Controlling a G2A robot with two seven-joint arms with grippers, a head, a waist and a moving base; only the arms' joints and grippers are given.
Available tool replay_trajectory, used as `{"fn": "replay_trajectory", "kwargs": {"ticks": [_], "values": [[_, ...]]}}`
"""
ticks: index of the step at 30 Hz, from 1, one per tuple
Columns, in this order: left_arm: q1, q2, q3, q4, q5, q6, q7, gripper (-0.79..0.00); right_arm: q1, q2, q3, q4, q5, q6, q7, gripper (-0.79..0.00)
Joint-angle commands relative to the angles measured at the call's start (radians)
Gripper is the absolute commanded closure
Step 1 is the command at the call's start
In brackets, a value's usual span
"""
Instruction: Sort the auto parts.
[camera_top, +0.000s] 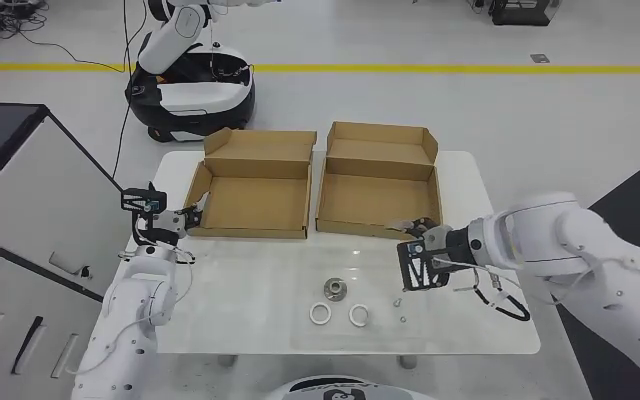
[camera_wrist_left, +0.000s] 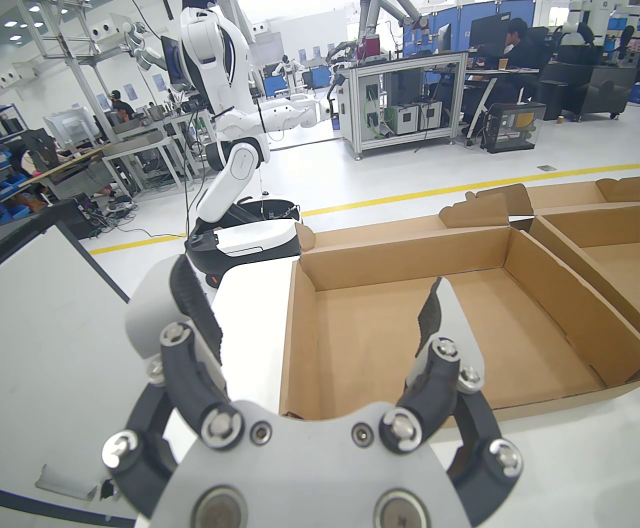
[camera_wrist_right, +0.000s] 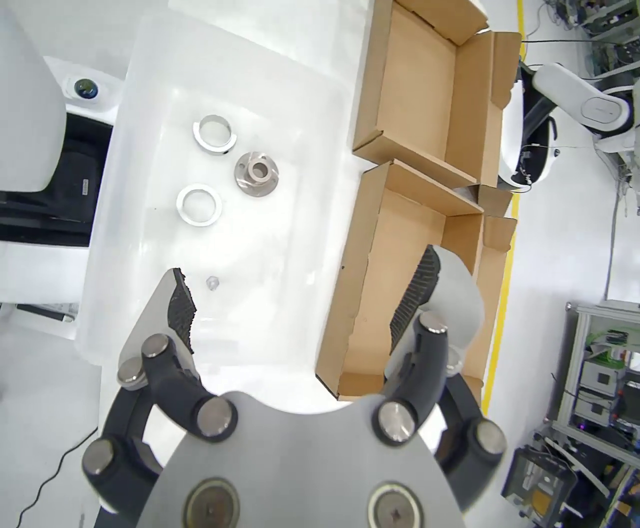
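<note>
Far half of white rectangular table (camera_top: 250, 290): two open brown cardboard boxes side by side, left box (camera_top: 250, 200) just beside right box (camera_top: 370, 200), lids lying toward far edge.

Before boxes, toward near edge: flanged grey metal hub (camera_top: 333, 291). Two silver metal rings (camera_top: 321, 314) (camera_top: 357, 317) just nearer than hub, side by side, apart. Small metal nut (camera_wrist_right: 212, 283) to right of rings.

Left gripper (camera_wrist_left: 310, 280) at left box's near left corner. Right gripper (camera_wrist_right: 303, 262) straddles right box's near wall, close to its right corner.

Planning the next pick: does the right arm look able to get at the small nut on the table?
Probably yes: the right gripper is open, and the small nut lies in a translucent plastic tray close by, with nothing between them.
</note>
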Motion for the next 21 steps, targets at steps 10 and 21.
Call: {"fn": "replay_trajectory", "kwargs": {"ticks": [10, 21], "values": [[0.000, 0.000, 0.000, 0.000, 0.000, 0.000, 0.000, -0.785, 0.223, 0.116, -0.287, 0.017, 0.040, -0.033, -0.033, -0.785], [0.000, 0.000, 0.000, 0.000, 0.000, 0.000, 0.000, -0.785, 0.456, 0.104, -0.580, 0.068, 0.092, -0.017, -0.017, -0.785]]}}
